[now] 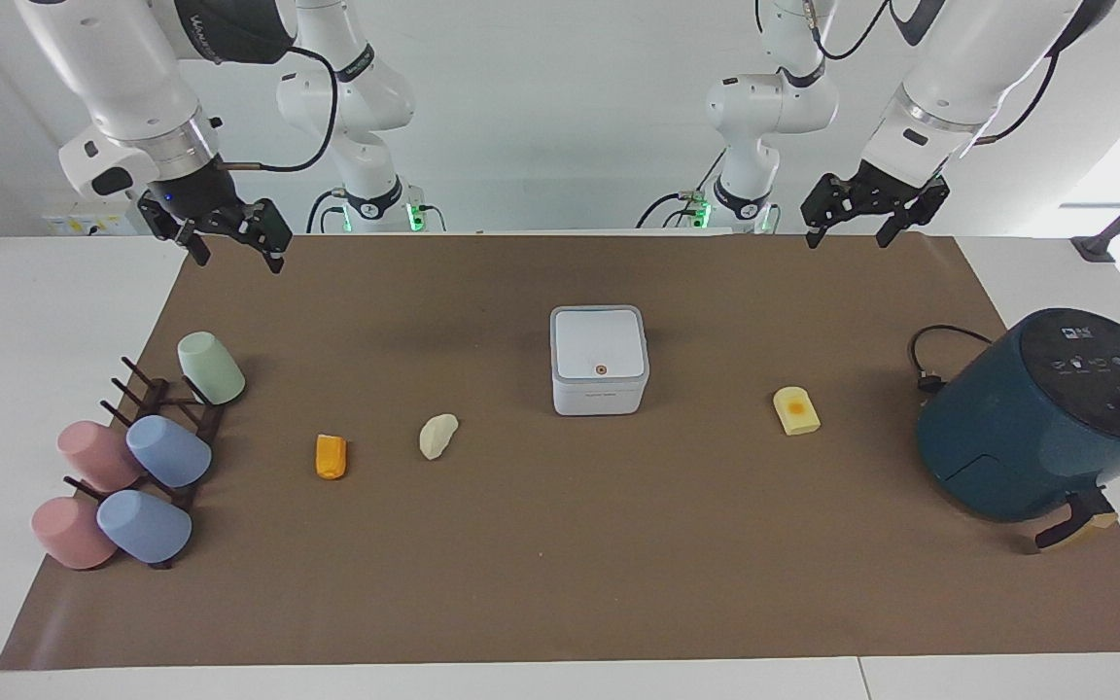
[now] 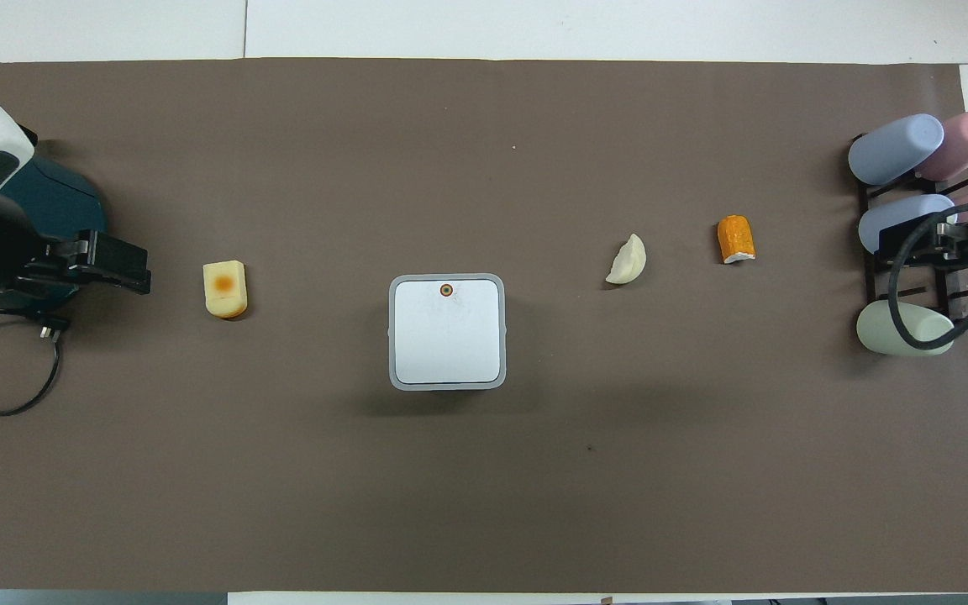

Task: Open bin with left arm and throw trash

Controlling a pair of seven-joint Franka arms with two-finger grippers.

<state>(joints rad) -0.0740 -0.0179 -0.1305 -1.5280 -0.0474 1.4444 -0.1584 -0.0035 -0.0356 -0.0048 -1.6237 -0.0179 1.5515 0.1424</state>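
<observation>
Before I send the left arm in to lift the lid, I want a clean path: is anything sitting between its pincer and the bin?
Yes, the yellow lump is. The left pincer hangs open over the mat, and more than bare mat lies between it and the closed bin. The yellow lump lies on the mat, along that path.
</observation>
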